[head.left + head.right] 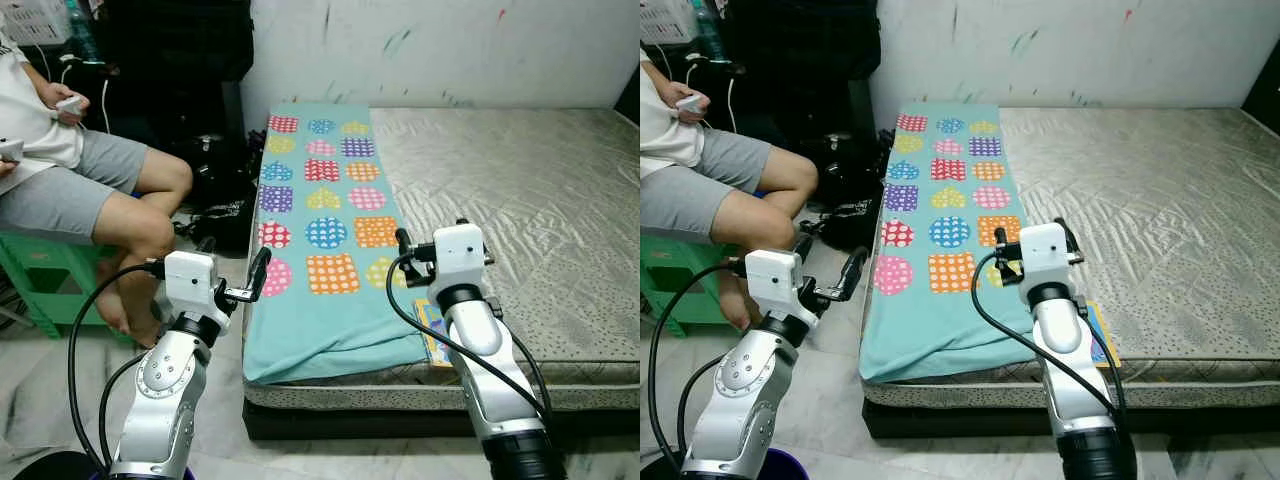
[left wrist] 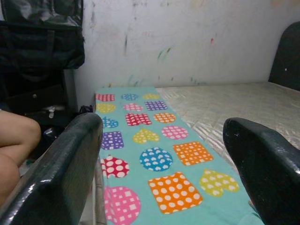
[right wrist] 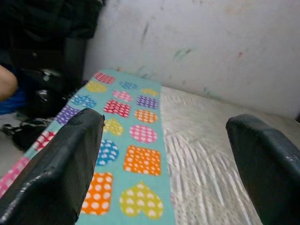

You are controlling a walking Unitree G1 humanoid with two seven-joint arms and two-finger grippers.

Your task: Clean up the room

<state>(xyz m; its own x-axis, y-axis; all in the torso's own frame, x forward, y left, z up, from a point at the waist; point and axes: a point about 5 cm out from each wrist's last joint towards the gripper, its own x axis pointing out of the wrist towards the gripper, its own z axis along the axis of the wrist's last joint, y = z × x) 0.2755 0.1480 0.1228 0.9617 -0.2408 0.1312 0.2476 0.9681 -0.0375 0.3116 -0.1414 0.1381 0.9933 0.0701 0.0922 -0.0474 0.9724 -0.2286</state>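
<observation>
Ahead, the teal patterned blanket (image 1: 322,230) lies lengthwise along the mattress's (image 1: 520,200) left edge, between my released left claw (image 1: 256,272) and nearer, released right claw (image 1: 402,243).

A teal blanket (image 1: 318,215) with dotted shapes is laid along the left edge of the mattress (image 1: 520,200), its near end draped over the front edge. The left gripper (image 1: 238,272) is held just off the mattress's front left corner, the right gripper (image 1: 430,240) over the blanket's near right corner. A person (image 1: 85,190) is seated on a green stool (image 1: 40,275) at left.
</observation>
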